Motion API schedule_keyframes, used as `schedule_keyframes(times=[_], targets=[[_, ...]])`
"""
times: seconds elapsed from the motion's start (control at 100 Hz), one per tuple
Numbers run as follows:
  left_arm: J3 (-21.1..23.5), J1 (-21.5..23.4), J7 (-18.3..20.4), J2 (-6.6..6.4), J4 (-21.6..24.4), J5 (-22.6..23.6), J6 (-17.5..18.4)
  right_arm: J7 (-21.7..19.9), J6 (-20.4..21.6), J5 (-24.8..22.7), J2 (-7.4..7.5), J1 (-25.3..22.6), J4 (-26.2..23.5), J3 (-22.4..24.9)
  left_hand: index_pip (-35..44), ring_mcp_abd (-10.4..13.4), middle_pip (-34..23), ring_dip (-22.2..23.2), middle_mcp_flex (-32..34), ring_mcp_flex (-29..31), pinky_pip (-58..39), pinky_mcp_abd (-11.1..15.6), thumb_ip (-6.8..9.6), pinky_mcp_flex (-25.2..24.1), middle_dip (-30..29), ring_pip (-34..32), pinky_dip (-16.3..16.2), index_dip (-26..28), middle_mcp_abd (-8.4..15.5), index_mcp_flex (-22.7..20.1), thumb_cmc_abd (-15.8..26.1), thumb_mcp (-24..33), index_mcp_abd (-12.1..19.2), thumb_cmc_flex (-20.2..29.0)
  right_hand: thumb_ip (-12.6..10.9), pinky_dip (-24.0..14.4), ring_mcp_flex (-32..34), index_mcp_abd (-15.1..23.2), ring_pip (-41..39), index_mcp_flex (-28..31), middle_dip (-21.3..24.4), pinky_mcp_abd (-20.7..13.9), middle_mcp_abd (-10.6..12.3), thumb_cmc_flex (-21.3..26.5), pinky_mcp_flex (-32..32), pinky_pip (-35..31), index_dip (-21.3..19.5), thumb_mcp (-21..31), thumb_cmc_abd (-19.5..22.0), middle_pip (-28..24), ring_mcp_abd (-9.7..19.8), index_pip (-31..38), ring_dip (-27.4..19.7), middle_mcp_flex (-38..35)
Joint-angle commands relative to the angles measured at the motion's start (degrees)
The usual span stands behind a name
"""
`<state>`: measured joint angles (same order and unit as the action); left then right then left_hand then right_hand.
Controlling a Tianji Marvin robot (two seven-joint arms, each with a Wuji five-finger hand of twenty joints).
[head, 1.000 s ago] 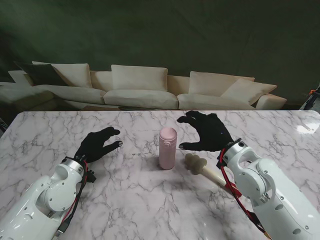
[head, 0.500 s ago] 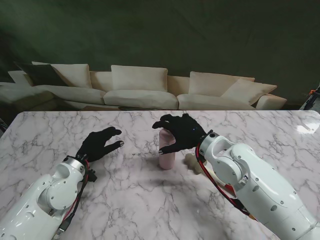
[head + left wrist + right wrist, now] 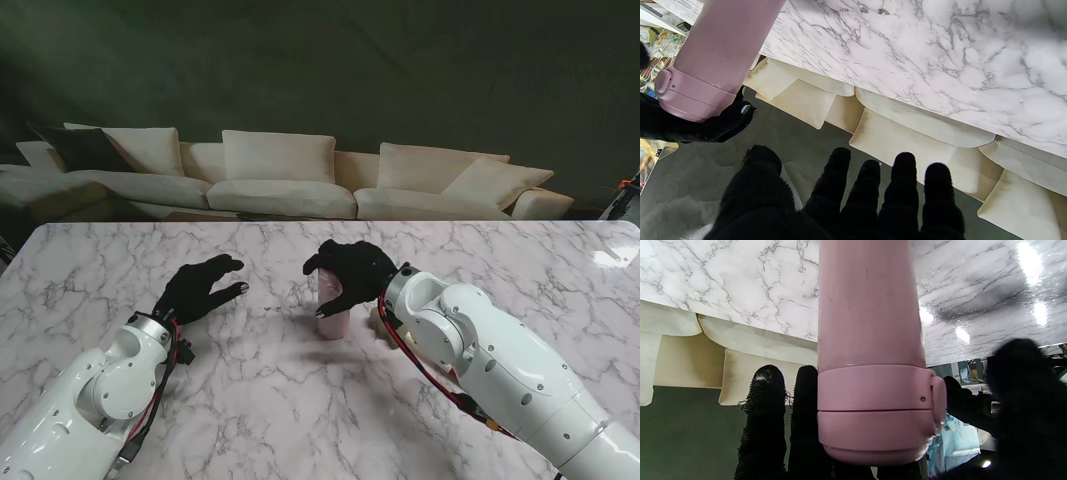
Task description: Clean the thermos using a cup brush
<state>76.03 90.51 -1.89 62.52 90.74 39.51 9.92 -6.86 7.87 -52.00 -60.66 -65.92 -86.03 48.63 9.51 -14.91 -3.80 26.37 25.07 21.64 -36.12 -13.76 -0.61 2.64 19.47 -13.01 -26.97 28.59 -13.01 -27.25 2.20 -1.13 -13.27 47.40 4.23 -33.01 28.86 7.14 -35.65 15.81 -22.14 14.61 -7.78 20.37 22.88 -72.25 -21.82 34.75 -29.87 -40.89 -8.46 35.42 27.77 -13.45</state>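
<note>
Two hands: right hand curls loosely around the upright pink thermos, grip uncertain; left hand spread, empty, above marble table.

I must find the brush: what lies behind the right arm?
A beige sponge brush head peeks out beside the white right forearm, right of the pink cylindrical thermos. Its handle is covered.

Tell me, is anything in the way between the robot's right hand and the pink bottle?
No, nothing visible is in the way. The right hand is already at the pink thermos, its fingers curling around the lid end, though a firm grip isn't clear. The left hand waits open, off to the side.
</note>
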Motion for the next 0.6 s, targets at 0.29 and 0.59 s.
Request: schedule_keyframes(times=[0.29,0.59], targets=[[-0.3,-0.1,1.0,0.00,-0.1,0.1,-0.2,-0.5,-1.5,3.1,-0.72,1.0,2.5,-2.2,-0.9,-0.3,-0.2,0.4,0.2,0.4,1.4,-0.9,0.10,-0.5,-0.4,1.6,-1.0,0.2,0.7,1.3,2.5,-0.8,0.5,1.7,4.1,0.8,12.5,8.2,-18.3,8.8,-7.2,-7.1,-0.4,16.0,16.2,-13.9,-11.6,22.6,-4.6,-9.3,5.6,16.1,7.1,-6.9],[-0.3,-0.1,0.8,0.03,-0.1,0.2,-0.2,2.2,-3.6,6.1,-1.61,-1.2,1.9,-0.7,-0.9,-0.3,-0.2,0.4,0.1,0.3,1.4,-0.9,0.09,-0.5,-0.4,1.6,-1.0,0.2,0.8,1.3,2.6,-0.8,0.6,1.7,8.9,4.4,22.0,9.1,-21.7,11.1,-15.9,-7.8,2.9,26.3,24.2,-14.2,-11.5,24.5,-2.6,-20.7,7.4,29.3,4.9,-16.1]])
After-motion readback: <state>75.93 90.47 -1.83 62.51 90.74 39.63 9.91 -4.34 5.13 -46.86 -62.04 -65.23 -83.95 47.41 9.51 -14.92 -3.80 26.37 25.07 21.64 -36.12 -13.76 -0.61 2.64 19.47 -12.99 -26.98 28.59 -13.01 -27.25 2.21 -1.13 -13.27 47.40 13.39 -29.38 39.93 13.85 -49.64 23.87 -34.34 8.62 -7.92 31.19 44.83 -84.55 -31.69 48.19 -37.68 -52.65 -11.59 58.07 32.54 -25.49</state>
